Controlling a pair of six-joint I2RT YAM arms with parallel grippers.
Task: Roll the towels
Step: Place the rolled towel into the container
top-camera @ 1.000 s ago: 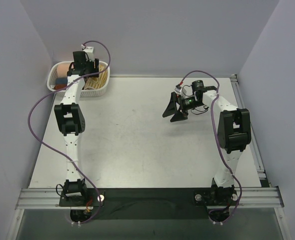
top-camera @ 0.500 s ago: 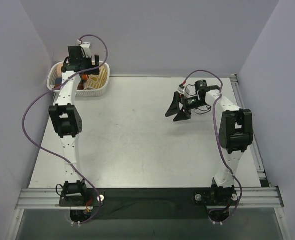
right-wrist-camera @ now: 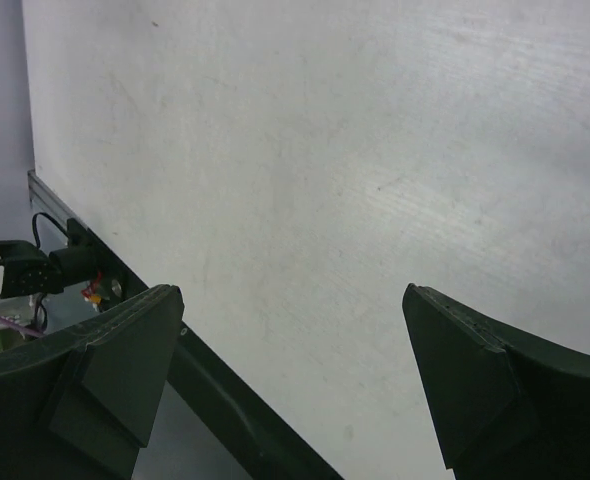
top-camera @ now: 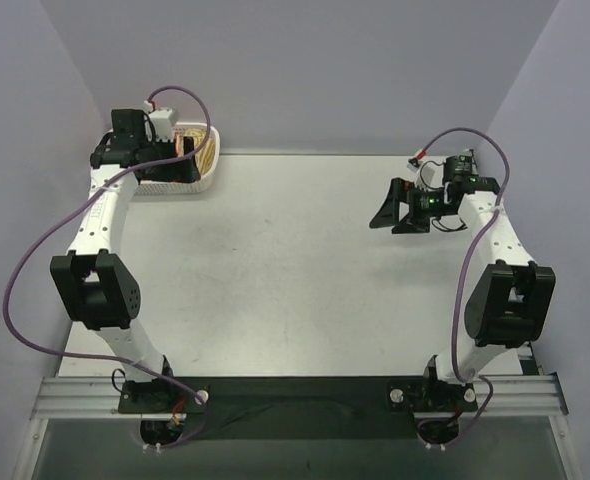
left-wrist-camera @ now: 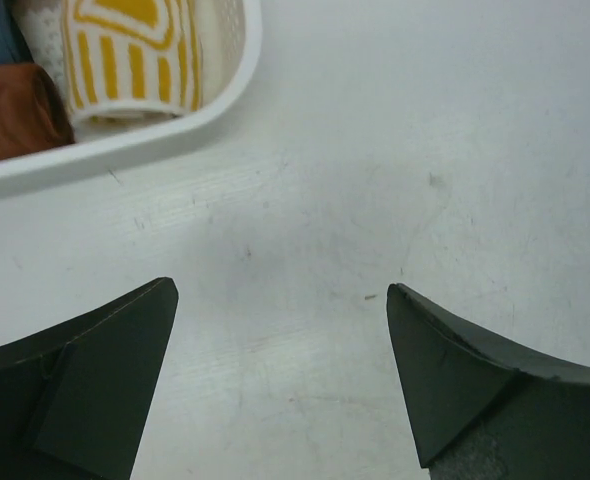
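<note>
at the far-left corner of the tabletop point(top-camera: 275, 260), the yellow-and-white striped towel point(left-wrist-camera: 135, 60) sits inside the white basket point(left-wrist-camera: 125, 143), beside a brown roll point(left-wrist-camera: 15, 110). the left jaws hang spread wide and empty over the tabletop just outside the basket's rim. the right jaws, well apart at the far right, gape wide too, holding nothing.
</note>
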